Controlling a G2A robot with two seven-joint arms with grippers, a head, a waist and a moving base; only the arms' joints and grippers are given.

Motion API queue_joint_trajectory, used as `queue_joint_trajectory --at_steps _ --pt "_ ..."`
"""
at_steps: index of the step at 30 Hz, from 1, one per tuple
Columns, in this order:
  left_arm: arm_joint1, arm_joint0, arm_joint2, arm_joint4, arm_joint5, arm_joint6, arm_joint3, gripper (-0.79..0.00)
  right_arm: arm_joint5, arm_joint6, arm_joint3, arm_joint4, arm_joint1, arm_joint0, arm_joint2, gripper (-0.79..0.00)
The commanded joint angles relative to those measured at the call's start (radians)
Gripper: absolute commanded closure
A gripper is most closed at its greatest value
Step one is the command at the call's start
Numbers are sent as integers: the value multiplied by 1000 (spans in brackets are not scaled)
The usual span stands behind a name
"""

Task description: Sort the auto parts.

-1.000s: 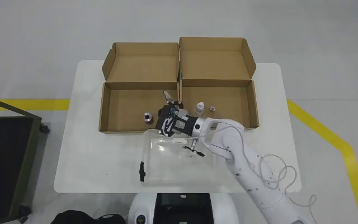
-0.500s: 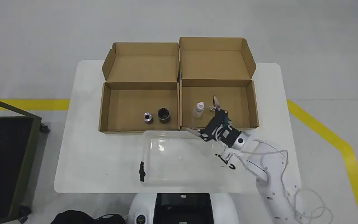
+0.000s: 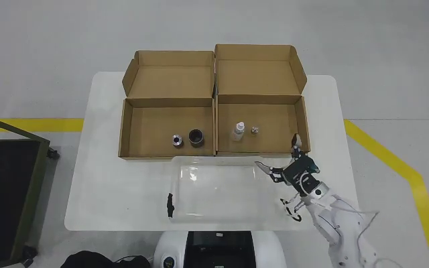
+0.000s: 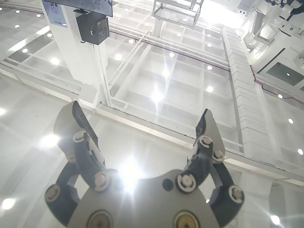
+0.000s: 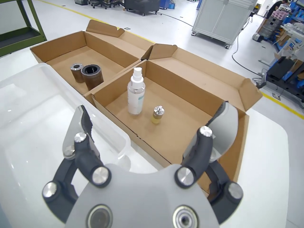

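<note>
**Cardboard boxes hold four parts; both grippers spread open**

Cardboard, metal and clear plastic on a white table (image 3: 100,167). Landmark is the clear tray (image 3: 214,159), a shallow see-through bin with rounded corners at the near middle of the table.

Left gripper (image 4: 140,110): seen in its own wrist view, pointed up at a white gridded ceiling, toothed fingers wide apart with nothing between them.

Left box (image 3: 147,127): open brown carton with the lid flap folded back, just behind the clear tray's left half and touching its far rim.
- Black piece (image 3: 170,205): small and dark, sits at the tray's left edge. Too small to identify.
- Steel bushing (image 3: 176,140): short grey metal cylinder with a centre hole, upright on the left box floor, behind the tray's left part.
- Dark sleeve (image 3: 196,137): wider blackish cylinder, hollow with a ribbed bore, upright. It is just beside the bushing, on the side nearer the tray's middle.

Right box (image 3: 278,127): same kind of carton, side by side with the left box, behind the tray's right half.
- Spray bottle (image 3: 238,129): clear body, white pump top, pale label, upright behind the tray's right-of-middle.
- Brass fitting (image 3: 255,128): small yellowish base with a silver stud on top, upright. It is near the bottle and apart from it, on the side away from the tray's middle.

Right gripper (image 3: 280,155): off the tray's far right corner, above the table beside the right box's near wall. Its fingers are spread wide and grip nothing. In the right wrist view, one fingertip is over the tray rim and the other over the right box's far wall.
</note>
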Motion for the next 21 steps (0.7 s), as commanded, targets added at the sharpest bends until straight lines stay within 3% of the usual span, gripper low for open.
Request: queue_joint_trajectory --at_steps 1,21 --pt "0 0 0 0 0 0 0 -785 -1 -14 -5 1 3 -14 20 -785" --pt "0 0 0 0 0 0 0 -784 -15 -39 1 7 11 -23 52 -785"
